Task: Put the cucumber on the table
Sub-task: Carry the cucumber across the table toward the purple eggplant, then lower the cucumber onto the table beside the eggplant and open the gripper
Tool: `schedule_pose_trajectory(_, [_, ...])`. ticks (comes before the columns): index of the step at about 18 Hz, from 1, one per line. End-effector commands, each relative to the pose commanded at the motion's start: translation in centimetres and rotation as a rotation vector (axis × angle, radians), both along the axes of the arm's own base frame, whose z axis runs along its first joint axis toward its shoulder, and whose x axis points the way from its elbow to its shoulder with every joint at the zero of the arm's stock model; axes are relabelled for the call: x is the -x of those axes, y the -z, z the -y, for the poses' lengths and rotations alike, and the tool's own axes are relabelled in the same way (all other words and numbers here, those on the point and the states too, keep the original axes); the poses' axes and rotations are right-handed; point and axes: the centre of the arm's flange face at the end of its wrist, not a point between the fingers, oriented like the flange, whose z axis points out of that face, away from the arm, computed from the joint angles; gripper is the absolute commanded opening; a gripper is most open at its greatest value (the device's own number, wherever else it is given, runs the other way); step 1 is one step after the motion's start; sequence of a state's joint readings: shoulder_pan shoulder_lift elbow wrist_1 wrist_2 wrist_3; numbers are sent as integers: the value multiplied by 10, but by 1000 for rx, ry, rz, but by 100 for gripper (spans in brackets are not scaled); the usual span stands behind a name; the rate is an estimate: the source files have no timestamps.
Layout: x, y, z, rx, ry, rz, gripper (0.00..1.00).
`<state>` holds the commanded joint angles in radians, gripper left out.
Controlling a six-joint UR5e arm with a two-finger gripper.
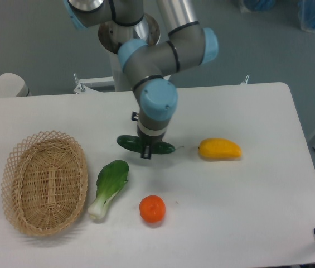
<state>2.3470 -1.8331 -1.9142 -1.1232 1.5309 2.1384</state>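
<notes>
Gripper (146,151) clenched on the cucumber (146,146), carried level above the table (257,212)
Cucumber hangs near table centre, with the bok choy (108,187) at its 7 o'clock, the orange (152,208) at 6 and the yellow fruit (219,149) at 3; released from height, it could roll into the bok choy

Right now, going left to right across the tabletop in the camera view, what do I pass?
wicker basket → bok choy → cucumber, held in the gripper → orange fruit → yellow mango-like fruit. The eggplant is not visible in this view.
</notes>
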Motion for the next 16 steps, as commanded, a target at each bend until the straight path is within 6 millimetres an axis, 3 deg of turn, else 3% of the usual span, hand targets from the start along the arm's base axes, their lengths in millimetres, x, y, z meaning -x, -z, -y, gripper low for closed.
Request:
schedule_pose_trajectory(4, [-16, 17, 2, -17, 12, -16, 6])
schedule_pose_trajectory(7, [-17, 21, 2, -11, 14, -10, 18])
schedule_pose_trajectory(9, [-17, 22, 1, -9, 15, -8, 43])
schedule_pose_trajectory(11, [-18, 22, -1, -10, 17, -9, 92])
schedule_pose_trajectory(12, [-17, 20, -2, -12, 9, -11, 100])
schedule_pose_trajectory(16, [-13, 13, -6, -17, -45, -29, 100])
